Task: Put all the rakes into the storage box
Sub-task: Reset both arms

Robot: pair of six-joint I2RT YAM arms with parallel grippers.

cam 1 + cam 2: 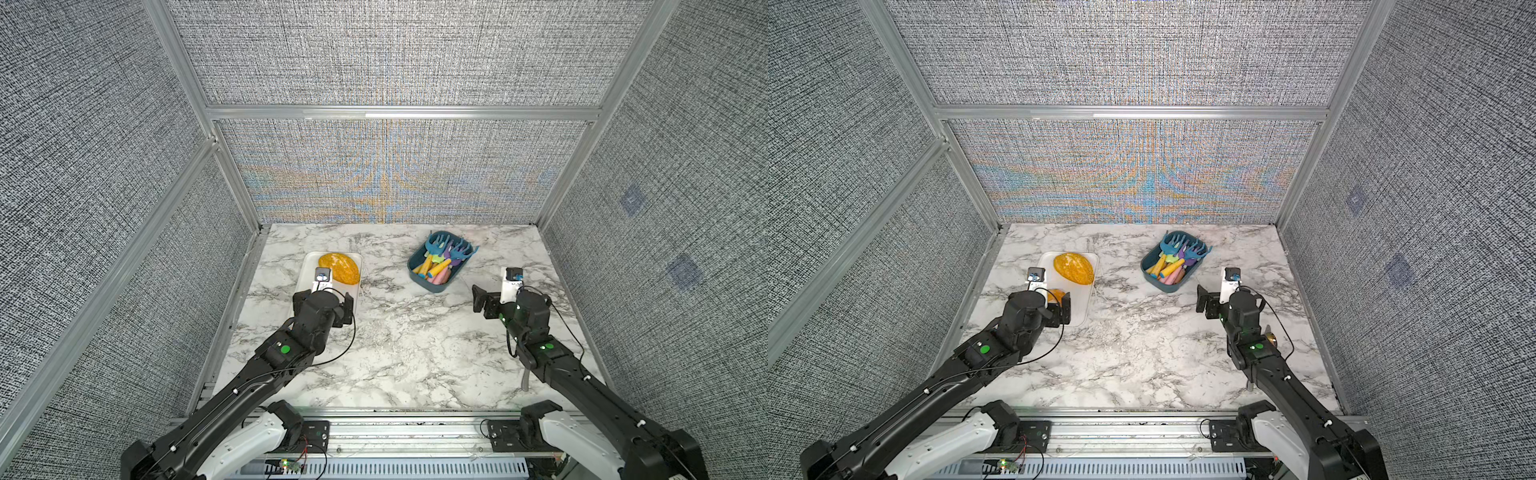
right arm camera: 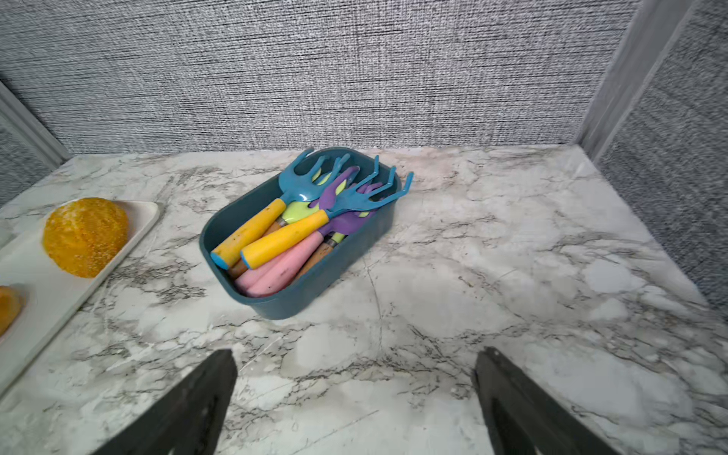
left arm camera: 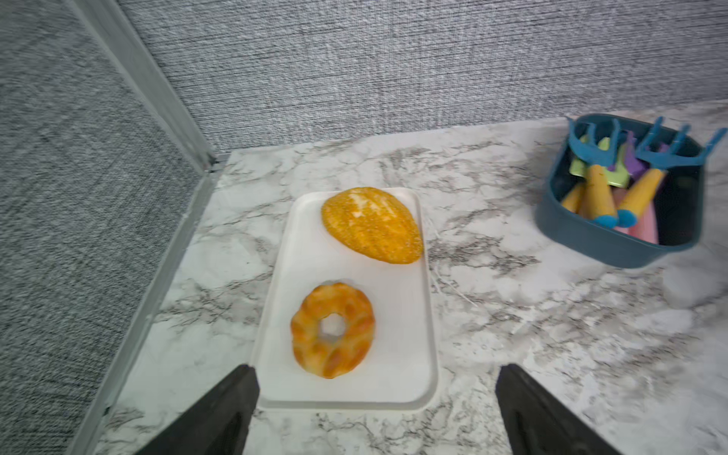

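Note:
The storage box (image 2: 283, 307) is a dark teal tub on the marble table, just right of centre in both top views (image 1: 428, 286) (image 1: 1160, 286). Several toy rakes lie in it. Two rakes with blue heads (image 2: 299, 189) and yellow handles (image 2: 252, 232) lie uppermost, and their tines stick out over the far rim. Pink-handled and purple tools lie under them. My right gripper (image 2: 354, 354) is open over bare marble, short of the box and empty. My left gripper (image 3: 376, 378) is open too, above the near end of a white tray (image 3: 394, 315), with nothing between its fingers.
The white tray (image 1: 309, 266) at the far left holds a golden bread loaf (image 3: 372, 224) and a ring-shaped pastry (image 3: 333, 329). Grey fabric walls with aluminium posts close the table on three sides. The box (image 3: 610, 244) stands to the right of the tray.

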